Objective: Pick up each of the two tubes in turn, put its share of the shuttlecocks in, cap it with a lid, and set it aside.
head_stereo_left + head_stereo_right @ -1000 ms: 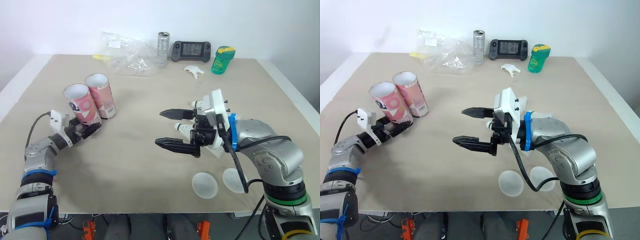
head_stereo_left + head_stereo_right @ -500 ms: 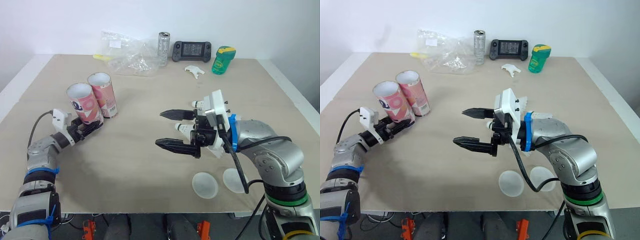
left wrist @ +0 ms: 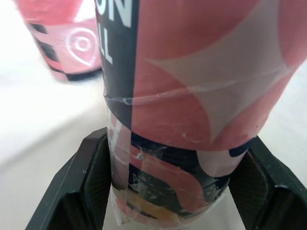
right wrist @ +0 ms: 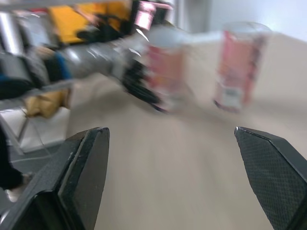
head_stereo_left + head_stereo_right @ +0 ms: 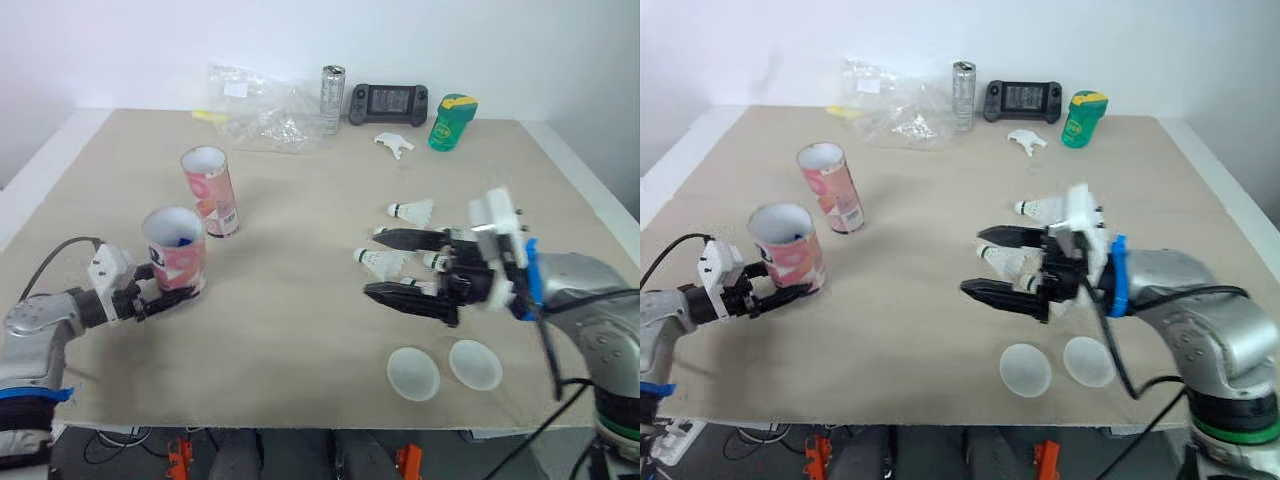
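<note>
My left gripper [image 5: 160,297] is shut on the base of a pink tube [image 5: 175,258], which is upright with its mouth open, near the table's front left. In the left wrist view both fingers [image 3: 86,177] press the tube [image 3: 192,96]. The second pink tube [image 5: 210,190] stands farther back on the table. My right gripper [image 5: 373,263] is open and empty, hovering at centre right over a shuttlecock [image 5: 382,263]. Another shuttlecock [image 5: 411,211] lies behind it. Two white lids [image 5: 413,373] [image 5: 474,364] lie near the front edge.
Along the far edge lie a clear plastic bag [image 5: 260,110], a metal can [image 5: 331,95], a game controller [image 5: 388,102], a green bottle [image 5: 450,122] and a small white piece [image 5: 392,143].
My left gripper has drawn its tube away from the other tube, toward the front left, and it now stands upright. The right arm has shifted right and nearer.
</note>
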Controlling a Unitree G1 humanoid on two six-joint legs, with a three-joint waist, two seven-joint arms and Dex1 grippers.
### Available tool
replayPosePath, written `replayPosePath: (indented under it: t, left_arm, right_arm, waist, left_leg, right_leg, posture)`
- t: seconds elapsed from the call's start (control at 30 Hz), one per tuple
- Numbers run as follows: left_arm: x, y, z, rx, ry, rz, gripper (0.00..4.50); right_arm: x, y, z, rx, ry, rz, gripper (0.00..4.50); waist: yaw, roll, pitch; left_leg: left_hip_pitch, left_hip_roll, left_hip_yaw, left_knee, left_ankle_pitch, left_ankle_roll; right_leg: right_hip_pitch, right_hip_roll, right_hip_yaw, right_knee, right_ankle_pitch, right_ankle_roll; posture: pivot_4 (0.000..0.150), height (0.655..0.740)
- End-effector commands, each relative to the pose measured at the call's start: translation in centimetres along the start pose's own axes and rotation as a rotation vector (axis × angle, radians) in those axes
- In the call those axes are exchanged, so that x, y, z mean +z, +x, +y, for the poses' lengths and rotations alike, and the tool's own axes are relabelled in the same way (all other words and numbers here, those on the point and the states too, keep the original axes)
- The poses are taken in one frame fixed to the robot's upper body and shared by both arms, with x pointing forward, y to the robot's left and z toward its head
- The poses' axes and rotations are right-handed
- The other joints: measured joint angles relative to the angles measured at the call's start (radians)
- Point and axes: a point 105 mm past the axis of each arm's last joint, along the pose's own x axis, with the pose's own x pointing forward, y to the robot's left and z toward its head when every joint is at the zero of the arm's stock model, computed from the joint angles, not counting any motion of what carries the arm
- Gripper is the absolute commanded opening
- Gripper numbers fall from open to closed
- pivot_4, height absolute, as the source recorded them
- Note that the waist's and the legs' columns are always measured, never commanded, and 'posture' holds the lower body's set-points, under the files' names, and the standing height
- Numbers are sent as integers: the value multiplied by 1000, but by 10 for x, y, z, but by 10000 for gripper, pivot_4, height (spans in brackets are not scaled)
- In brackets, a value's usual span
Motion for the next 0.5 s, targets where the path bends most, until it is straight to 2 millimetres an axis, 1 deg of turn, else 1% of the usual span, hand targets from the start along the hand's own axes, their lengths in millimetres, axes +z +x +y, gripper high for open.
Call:
replayPosePath:
  t: [0.03, 0.07, 0.17, 0.23, 0.3, 0.37, 0.43, 0.5]
  left_arm:
    - [3, 6, -17, -188, 81, 133, 28133]
    - [4, 6, -17, -213, 99, 150, 28133]
    - [11, 8, -16, -319, 181, 228, 28133]
    - [10, 8, -16, -379, 210, 269, 28133]
    - [7, 9, -17, -424, 239, 302, 28133]
    - [-1, 10, -19, -475, 261, 343, 28133]
    - [-6, 10, -22, -518, 273, 366, 28133]
    - [-4, 13, -23, -532, 263, 354, 28133]
  right_arm:
    - [0, -29, -8, -95, -3, 29, 45000]
    - [-3, -35, -11, -122, 20, 35, 45000]
    - [-29, -62, -19, -220, 103, 91, 45000]
    - [-46, -73, -22, -274, 153, 112, 45000]
    - [-61, -78, -25, -316, 182, 129, 45000]
    - [-79, -79, -28, -354, 223, 137, 45000]
    - [-90, -76, -31, -369, 250, 132, 45000]
    - [-95, -72, -35, -378, 252, 117, 45000]
  waist:
    - [-1, 3, -1]
    - [-1, 3, -1]
    - [-6, 3, -1]
    - [-5, 1, -2]
    - [-8, 4, -3]
    - [-10, 4, -3]
    - [-10, 4, -3]
    - [-12, 7, -5]
  left_leg:
    - [1, 0, 1, 0, 0, 0]
    - [2, 0, 3, 0, 0, 0]
    - [5, 0, 4, 0, 1, 1]
    - [6, 0, 4, 0, 1, 2]
    - [7, 0, 6, 0, 1, 1]
    - [7, 0, 8, 0, 0, 2]
    - [9, 0, 8, 0, 0, 3]
    - [9, 0, 8, -1, 0, 3]
  right_leg:
    - [0, 0, 0, 0, -1, -1]
    - [0, -1, 1, 0, 0, -2]
    - [4, -1, 1, 0, 0, -1]
    - [7, -1, 1, -1, -1, 0]
    - [7, -3, 2, -2, -1, 0]
    - [7, -3, 3, -2, -2, 1]
    - [8, -2, 3, -2, -2, 1]
    - [8, -1, 3, -2, -2, 0]
  posture:
    - [1500, 7213]
    - [1500, 7213]
    - [1500, 7213]
    - [1500, 7213]
    - [1500, 7213]
    - [1500, 7213]
    - [1500, 7213]
    - [1500, 7213]
